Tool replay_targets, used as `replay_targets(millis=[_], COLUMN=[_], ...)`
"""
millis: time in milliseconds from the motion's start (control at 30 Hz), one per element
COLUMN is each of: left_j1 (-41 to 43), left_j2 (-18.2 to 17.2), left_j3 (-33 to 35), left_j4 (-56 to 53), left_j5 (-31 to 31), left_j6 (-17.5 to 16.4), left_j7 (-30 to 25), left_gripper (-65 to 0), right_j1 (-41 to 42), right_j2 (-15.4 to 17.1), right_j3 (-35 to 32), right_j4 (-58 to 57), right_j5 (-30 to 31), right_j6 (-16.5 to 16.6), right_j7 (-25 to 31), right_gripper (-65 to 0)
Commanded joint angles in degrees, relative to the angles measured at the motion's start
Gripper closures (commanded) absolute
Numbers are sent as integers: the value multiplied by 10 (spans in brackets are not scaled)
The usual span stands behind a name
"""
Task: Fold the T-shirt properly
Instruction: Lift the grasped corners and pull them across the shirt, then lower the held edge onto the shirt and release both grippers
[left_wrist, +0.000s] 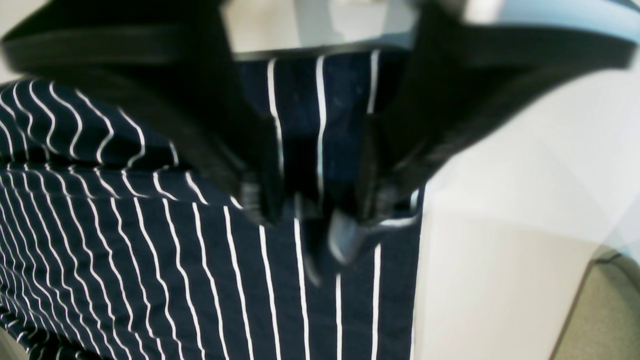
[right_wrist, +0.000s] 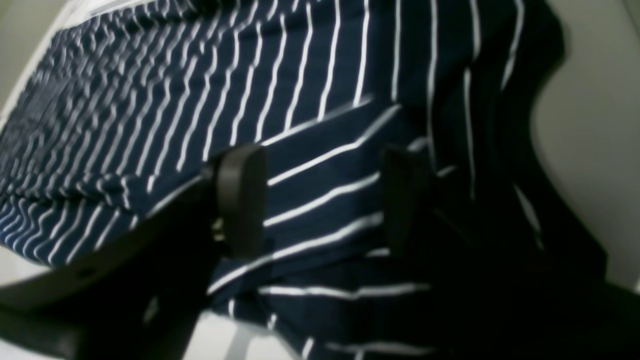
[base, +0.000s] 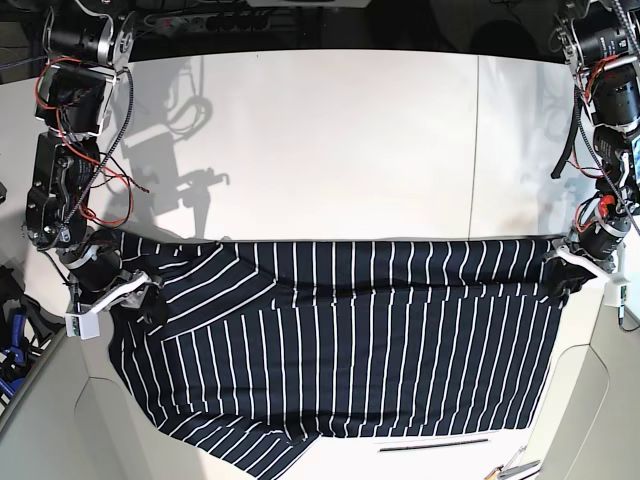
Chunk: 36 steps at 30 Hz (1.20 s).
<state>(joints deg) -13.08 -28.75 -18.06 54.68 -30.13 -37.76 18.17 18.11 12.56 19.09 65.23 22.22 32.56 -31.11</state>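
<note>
1. The T-shirt (base: 350, 340), dark navy with thin white stripes, lies spread across the near part of the white table (base: 330, 140), its top edge running almost straight from one arm to the other.
2. Its lower hem hangs over the near table edge, with 1 corner drooping lowest at the bottom left of the base view.
3. The right gripper (right_wrist: 320, 200) sits at the shirt's end on the left of the base view. Its 2 fingers (right_wrist: 240, 200) stand well apart with a striped fold of cloth lying between them; the pads do not press it, so nothing is clamped.
4. The left gripper (left_wrist: 320, 200) is at the opposite end, over the shirt's side edge near the table's corner. Its jaws are parted by a modest gap with striped cloth visible between them; the picture is blurred, and I cannot tell whether the tips are touching the cloth.
5. Cloth near the right gripper is bunched into a rumpled sleeve (base: 190, 265).
</note>
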Motion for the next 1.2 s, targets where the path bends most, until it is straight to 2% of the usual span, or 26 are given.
replay_targets(millis=[0,167,333,467,667,800,867,1033,1167], left_j1=[-14,-13,-12,-10,-4,12,20,30,30], left_j2=[-16,-17,-17,-17,-16,-15,-14,-11,-7], left_j3=[-3,-25,-85,-113,-113,-113,-113,-113,-111], left_j4=[9,20,21,20,20,19,18,14,1], left_j5=[-12,-48,-83,-126,-127,-119,-108,-84,-82], left_j6=[-2,-11,-22,-22,-22,-16,-3,-2,-2], left_j7=[6,54,101,141,142,134,121,102,103], left_gripper=[-295,-295,-295,-298,-389,-392,-392,-392,-431], right_j1=[16,12,-5,-14,-46,-75,-83,-93,-94], right_j2=[8,8,10,21,47,61,62,61,60], right_j3=[1,35,130,184,200,200,200,198,192], right_j4=[12,33,60,60,60,60,59,56,45], right_j5=[12,17,57,76,79,97,100,117,119], right_j6=[2,2,2,2,2,-3,-7,-8,-8], right_j7=[6,-43,-78,-85,-83,-84,-83,-83,-83], right_gripper=[-358,-358,-358,-358,-358,-358,-358,-358,-358])
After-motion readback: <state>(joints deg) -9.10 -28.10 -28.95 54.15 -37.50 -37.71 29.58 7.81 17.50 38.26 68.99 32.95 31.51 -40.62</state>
